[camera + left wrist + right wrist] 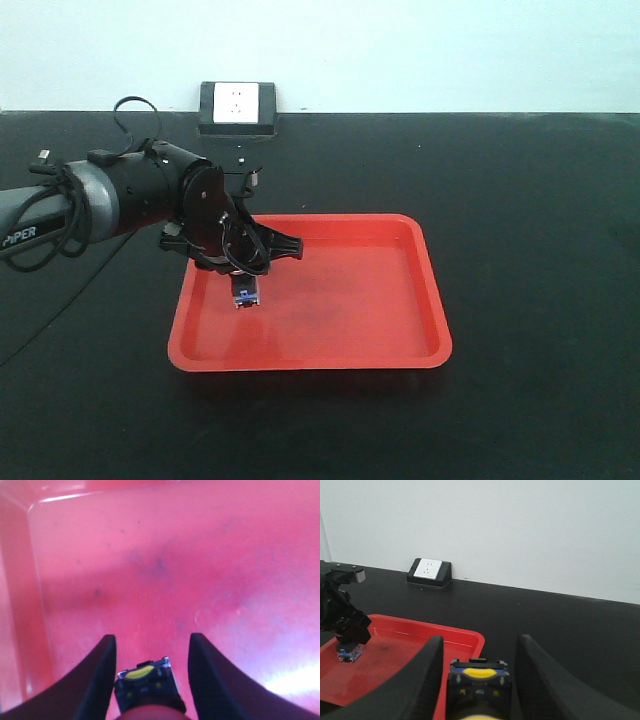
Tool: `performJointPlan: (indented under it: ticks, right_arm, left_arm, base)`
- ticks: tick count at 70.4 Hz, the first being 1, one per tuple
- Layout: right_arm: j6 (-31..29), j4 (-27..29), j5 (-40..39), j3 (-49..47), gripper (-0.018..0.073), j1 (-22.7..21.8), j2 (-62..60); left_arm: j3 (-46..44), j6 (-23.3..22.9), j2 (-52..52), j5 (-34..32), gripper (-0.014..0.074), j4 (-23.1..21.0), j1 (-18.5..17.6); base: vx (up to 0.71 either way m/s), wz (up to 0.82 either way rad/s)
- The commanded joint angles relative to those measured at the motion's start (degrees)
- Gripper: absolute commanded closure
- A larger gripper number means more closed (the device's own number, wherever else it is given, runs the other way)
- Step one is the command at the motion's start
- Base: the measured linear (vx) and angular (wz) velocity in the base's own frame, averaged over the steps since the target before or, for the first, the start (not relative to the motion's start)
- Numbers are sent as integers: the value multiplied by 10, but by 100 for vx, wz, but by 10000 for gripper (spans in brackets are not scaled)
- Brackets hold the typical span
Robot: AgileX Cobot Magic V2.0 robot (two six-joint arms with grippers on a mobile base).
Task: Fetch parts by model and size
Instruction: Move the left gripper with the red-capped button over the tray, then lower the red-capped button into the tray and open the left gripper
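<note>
Tray (360,300): sitting on black table (540,200).
Left gripper (151,636): clamping red-capped switch (145,680) over tray's 9 o'clock side.
Right gripper (480,638): squeezing yellow-capped switch (478,679), tray lying toward its 9 o'clock.

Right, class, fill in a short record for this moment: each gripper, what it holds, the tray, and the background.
left gripper: shut on red-capped switch, low over the tray's left part
right gripper: shut on yellow-capped switch, outside the tray
tray: red, on black table
background: white socket box behind the tray
</note>
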Motion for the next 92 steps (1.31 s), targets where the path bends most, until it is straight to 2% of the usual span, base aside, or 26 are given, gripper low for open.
performJointPlan:
  ticks: [1, 9, 43, 55, 68, 84, 92]
  right_arm:
    - [-5, -8, -47, -15, 564, -1, 12]
    - [-5, -8, -47, -15, 564, -1, 12]
    - [-5, -8, -19, -15, 564, -1, 12]
    - [-5, -8, -19, -15, 564, -1, 12]
    - [-5, -8, -18, -15, 564, -1, 12]
    - [-5, -8, -18, -15, 564, -1, 12]
    - [-5, -7, -18, -15, 564, -1, 12]
  left_arm:
    - [-22, -9, -25, -28, 603, 15, -4]
    - [-23, -9, -16, -28, 603, 30, -4]
    - [-24, -7, 2, -32, 599, 29, -4]
    - [-24, -7, 2, -35, 562, 30, -4]
    - [-24, -7, 2, -25, 407, 29, -4]
    - [-24, -7, 0, -15, 83, 29, -4]
    - [-24, -7, -6, -6, -29, 29, -4]
  base:
    - [0, 0]
    - [0, 0]
    - [0, 0]
    - [0, 0]
    - [0, 0]
    - [0, 0]
    - [0, 0]
